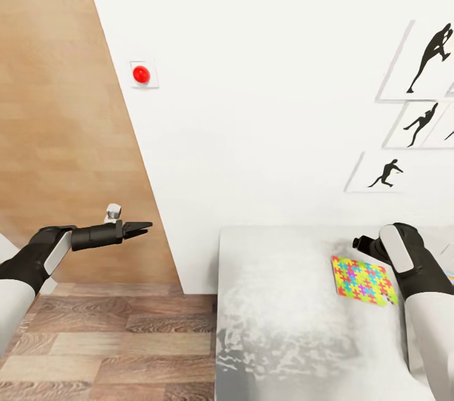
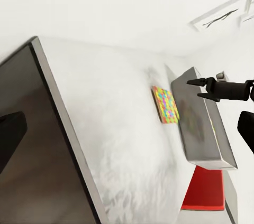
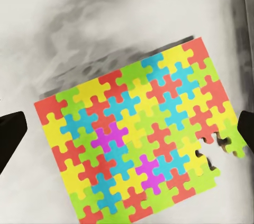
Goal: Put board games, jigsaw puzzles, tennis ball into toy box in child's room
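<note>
The jigsaw puzzle (image 1: 364, 280) lies flat on the desk (image 1: 284, 319), at four o'clock in the head view, under the spread right gripper (image 3: 127, 129); thin, light, probably fragile, best pinched at an edge.

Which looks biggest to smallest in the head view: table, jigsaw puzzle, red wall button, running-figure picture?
1. Table, by far the largest.
2. Jigsaw puzzle and running-figure picture: they look similar, and the picture hangs farther off on the wall, so I will not rank them.
3. Red wall button, the smallest.
</note>
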### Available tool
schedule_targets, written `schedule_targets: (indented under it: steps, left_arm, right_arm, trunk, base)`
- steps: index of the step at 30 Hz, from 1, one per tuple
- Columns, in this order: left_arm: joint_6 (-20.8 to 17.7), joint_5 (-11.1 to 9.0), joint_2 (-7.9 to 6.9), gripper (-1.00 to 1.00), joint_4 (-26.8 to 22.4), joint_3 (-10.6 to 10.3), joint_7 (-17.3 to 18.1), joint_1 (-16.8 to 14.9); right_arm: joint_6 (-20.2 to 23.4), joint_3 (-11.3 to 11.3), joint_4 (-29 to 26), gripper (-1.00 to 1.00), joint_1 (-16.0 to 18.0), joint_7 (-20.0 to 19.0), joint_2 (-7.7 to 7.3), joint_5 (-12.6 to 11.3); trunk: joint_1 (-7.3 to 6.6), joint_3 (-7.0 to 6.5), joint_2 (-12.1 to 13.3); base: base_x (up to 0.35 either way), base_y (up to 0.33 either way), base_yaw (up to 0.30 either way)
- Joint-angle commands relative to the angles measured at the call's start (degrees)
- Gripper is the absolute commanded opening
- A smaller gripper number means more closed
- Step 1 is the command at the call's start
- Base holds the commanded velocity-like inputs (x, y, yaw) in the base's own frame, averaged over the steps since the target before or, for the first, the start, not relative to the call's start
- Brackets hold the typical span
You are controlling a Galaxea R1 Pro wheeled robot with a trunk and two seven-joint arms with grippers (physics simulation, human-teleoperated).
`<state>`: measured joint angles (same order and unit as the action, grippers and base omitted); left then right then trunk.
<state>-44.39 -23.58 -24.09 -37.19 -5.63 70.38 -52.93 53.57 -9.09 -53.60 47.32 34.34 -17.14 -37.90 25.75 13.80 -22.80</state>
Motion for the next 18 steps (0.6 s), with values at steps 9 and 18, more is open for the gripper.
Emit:
schedule_targets:
  steps: [9,18]
  left_arm:
    - [-0.48,-0.41,0.00,1.00,0.01,-0.26,0.02,-0.07]
    - [-0.44,-0.41,-0.05,1.00,0.01,-0.26,0.02,-0.07]
  right_arm:
    - [0.21,0.04,-0.11,1.00,0.05,0.55,-0.13,-0.60]
    - [0.04,-0.04,-0.16,1.00,0.12,0.65,-0.45,-0.60]
  trunk:
    - [0.04,0.12,-0.12]
    - [0.04,0.12,-0.12]
  base:
    - [0.000,-0.002,0.000]
    - [0.000,0.000,0.000]
